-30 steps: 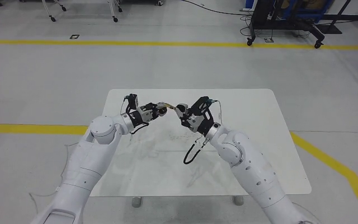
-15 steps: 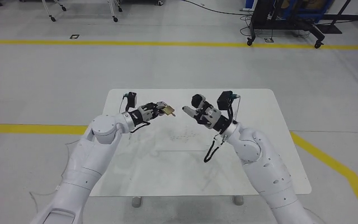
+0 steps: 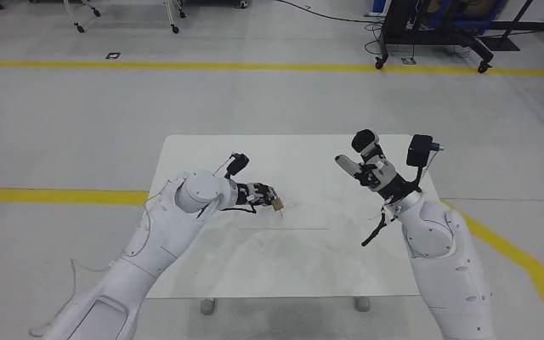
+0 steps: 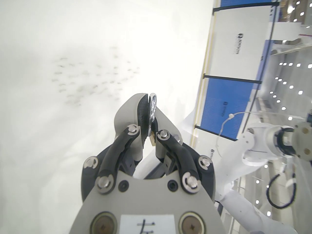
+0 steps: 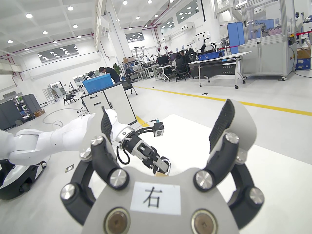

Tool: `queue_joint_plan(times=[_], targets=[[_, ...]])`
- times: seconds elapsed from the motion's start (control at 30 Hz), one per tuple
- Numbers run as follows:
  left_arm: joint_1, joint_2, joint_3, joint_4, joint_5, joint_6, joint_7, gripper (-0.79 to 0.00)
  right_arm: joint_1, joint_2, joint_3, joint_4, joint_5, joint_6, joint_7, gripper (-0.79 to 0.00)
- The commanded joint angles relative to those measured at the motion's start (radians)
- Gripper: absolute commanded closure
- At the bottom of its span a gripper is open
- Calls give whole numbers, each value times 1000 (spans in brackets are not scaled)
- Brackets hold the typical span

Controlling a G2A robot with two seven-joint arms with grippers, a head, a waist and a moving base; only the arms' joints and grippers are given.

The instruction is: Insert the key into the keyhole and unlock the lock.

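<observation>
Both arms have parted. Near table (image 3: 340, 246) centre, left gripper (image 3: 267, 197) has dropped low, clamped on the small brass lock (image 3: 277, 204) — rigid, dense, slick, best pinched across its flat body. Farther right, right gripper (image 3: 355, 151) hangs spread wide, empty.

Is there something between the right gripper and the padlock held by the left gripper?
Nothing visible does. The right gripper, jaws open and empty, is apart from the padlock in the left gripper; only the table surface shows between them.
</observation>
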Motion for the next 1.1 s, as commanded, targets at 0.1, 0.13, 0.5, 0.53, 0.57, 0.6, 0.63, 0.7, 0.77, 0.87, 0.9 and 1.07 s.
queue_joint_plan(times=[0.1,0.13,0.5,0.53,0.57,0.6,0.63,0.7,0.77,0.87,0.9,1.07], targets=[[-113,-45,106,133,47,60,-80,-548,0,0,0,0,0,0,0,-785],[-134,-51,127,154,66,72,-125,-785,0,0,0,0,0,0,0,-785],[-228,-47,31,185,-3,89,-152,-785,0,0,0,0,0,0,0,-785],[-224,-39,-5,166,-27,74,-132,-785,0,0,0,0,0,0,0,-785],[-218,-30,-44,142,-50,58,-112,-785,0,0,0,0,0,0,0,-785],[-210,-19,-86,107,-65,32,-84,-785,0,0,0,0,0,0,0,-785],[-196,-8,-133,62,-80,-7,-49,-785,0,0,0,0,0,0,0,-785],[-148,15,-233,-42,-111,-80,22,-785,0,0,0,0,0,0,0,-785],[-83,37,-326,-149,-117,-139,100,-785,0,0,0,0,0,0,0,-785],[2,59,-426,-276,-104,-128,177,-785,0,0,0,0,0,0,0,-785],[10,60,-435,-285,-112,-117,183,-785,0,0,0,0,0,0,0,-785],[11,60,-436,-286,-113,-116,184,-785,0,0,0,0,0,0,0,-784]])
